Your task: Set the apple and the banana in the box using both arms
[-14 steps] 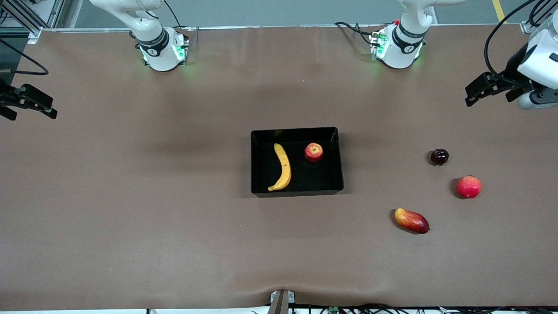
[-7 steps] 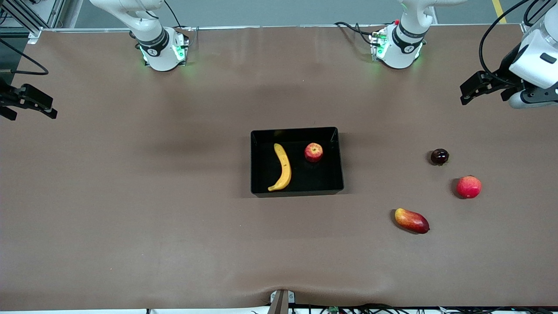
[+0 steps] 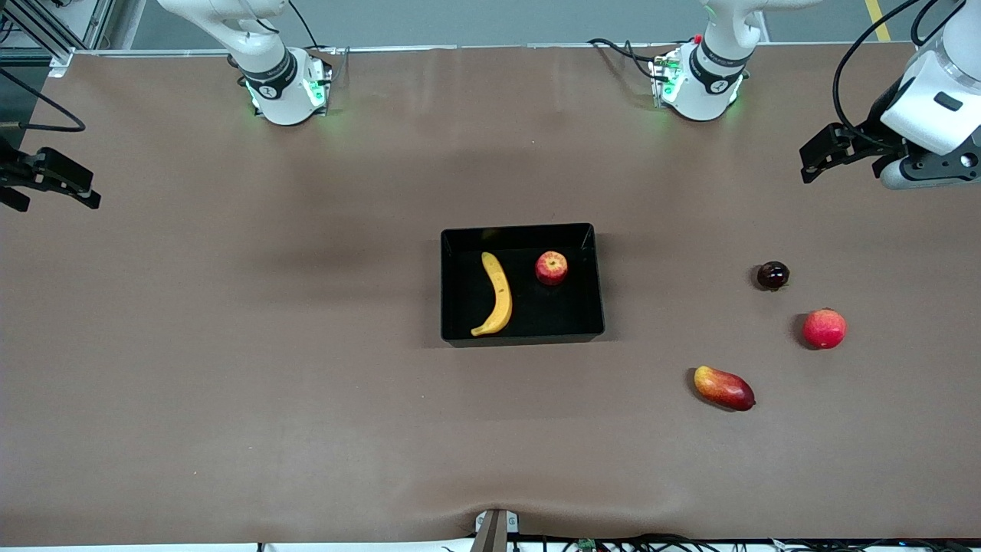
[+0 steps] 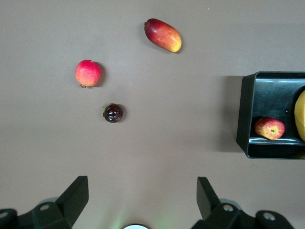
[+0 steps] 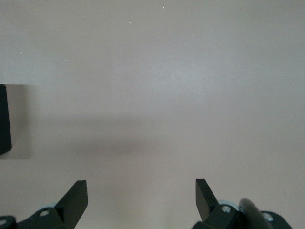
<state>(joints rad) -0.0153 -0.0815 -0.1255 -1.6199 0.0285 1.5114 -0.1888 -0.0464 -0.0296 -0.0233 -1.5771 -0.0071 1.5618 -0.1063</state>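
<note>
We note the banana [image 3: 496, 294] and apple [image 3: 551, 267] lying apart in the box [image 3: 523, 336]. Left gripper [image 3: 816, 159] and right gripper [image 3: 50, 182] hang over the table's ends, fingers spread, empty.

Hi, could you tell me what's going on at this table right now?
The banana and the apple already lie side by side in the black box. Neither arm holds anything: the left gripper and the right gripper hang with jaws open over bare mat at their own ends of the table. A mango, a pinkish-red fruit and a small dark fruit lie outside the box.
</note>
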